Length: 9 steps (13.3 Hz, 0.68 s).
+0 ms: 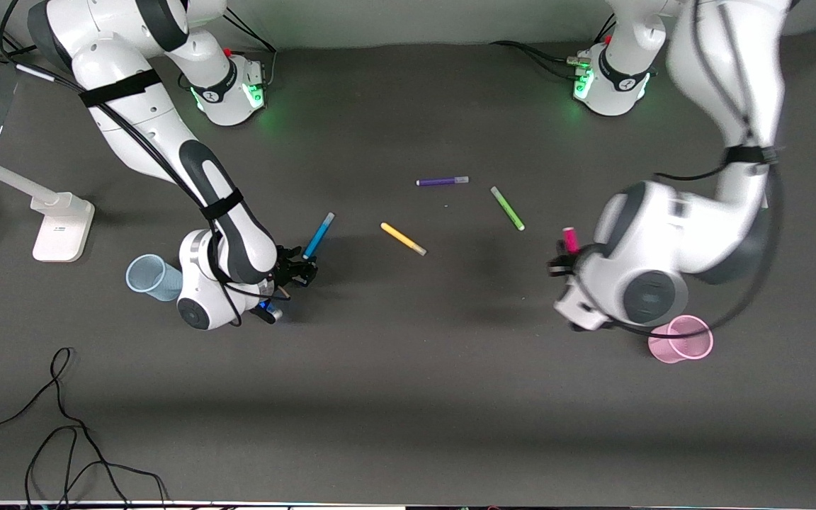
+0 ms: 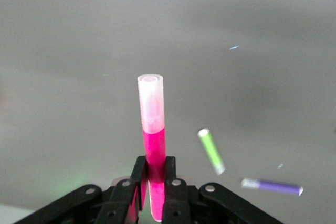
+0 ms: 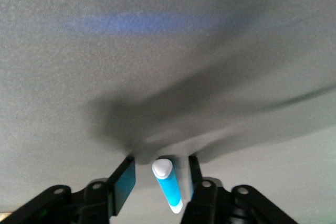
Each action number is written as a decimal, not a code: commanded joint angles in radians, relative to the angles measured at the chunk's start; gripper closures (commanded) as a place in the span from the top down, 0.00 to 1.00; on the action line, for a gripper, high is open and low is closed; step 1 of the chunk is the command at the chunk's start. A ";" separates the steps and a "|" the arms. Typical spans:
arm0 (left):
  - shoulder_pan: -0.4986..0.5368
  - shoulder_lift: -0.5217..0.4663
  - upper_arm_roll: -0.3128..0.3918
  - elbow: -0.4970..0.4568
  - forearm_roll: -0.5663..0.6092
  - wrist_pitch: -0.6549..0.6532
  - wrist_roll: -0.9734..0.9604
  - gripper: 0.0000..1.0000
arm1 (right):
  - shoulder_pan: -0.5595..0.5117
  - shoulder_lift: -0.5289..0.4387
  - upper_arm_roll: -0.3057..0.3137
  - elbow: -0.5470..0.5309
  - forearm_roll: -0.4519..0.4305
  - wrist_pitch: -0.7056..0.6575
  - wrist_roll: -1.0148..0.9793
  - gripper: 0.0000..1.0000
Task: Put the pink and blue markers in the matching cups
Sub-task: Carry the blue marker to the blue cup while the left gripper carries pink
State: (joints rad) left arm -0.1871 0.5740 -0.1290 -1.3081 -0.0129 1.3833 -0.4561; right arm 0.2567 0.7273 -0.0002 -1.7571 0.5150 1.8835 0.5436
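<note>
The left gripper (image 2: pixel 153 182) pinches the pink marker (image 2: pixel 153 140), lifted near the pink cup (image 1: pixel 681 340); the right gripper (image 3: pixel 157 184), fingers spread, straddles the blue marker (image 1: pixel 318 236) on the table (image 1: pixel 408 397), the blue cup (image 1: pixel 154 277) beside that arm; neither marker is in its cup yet (both placements remain).

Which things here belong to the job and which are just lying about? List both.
Job:
pink marker, clamped in the left claw
blue marker, between the right claw's open fingers
pink cup
blue cup

Lying about:
purple marker
green marker
yellow marker
white lamp stand
</note>
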 commanded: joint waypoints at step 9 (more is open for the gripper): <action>0.202 0.124 0.019 0.214 0.427 -0.075 0.914 0.00 | 0.006 -0.028 -0.004 -0.028 0.031 -0.009 -0.031 0.07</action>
State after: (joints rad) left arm 0.0221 0.6352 -0.1102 -1.1431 0.3468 1.2833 0.3403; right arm 0.2572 0.7228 0.0007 -1.7585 0.5245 1.8811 0.5382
